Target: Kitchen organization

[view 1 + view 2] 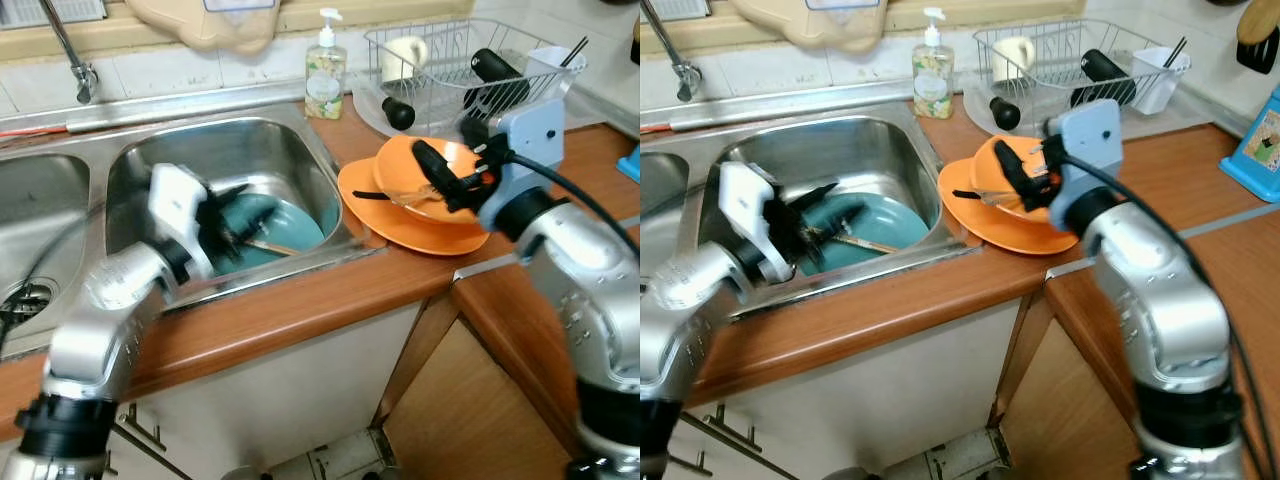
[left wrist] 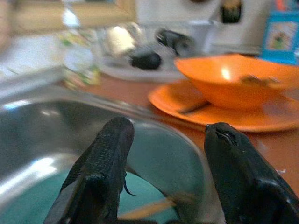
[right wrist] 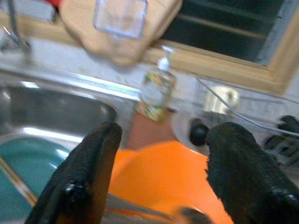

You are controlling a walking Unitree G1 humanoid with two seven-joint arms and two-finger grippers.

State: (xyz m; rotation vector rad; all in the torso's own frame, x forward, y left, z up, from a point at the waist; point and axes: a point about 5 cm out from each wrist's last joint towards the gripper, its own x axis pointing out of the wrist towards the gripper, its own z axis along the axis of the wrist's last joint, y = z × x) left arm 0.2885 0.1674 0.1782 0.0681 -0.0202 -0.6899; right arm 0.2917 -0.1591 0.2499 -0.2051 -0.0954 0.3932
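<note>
Steel sink (image 1: 300, 140) holding round teal plate (image 1: 290, 225), left gripper (image 1: 232, 228) fingers apart, right gripper (image 1: 450, 180) spread over glossy orange bowl (image 1: 400, 165)

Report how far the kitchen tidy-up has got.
Done: a mug and cup already sit in the rack.
In hand: left gripper, jaws open, reaches into the sink over the teal plate; right gripper, jaws open, is over the orange bowl.
Left: teal plate, bowl and orange plate are still unracked.

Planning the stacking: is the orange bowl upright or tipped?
Upright: the orange bowl sits rim-up on the orange plate.
</note>
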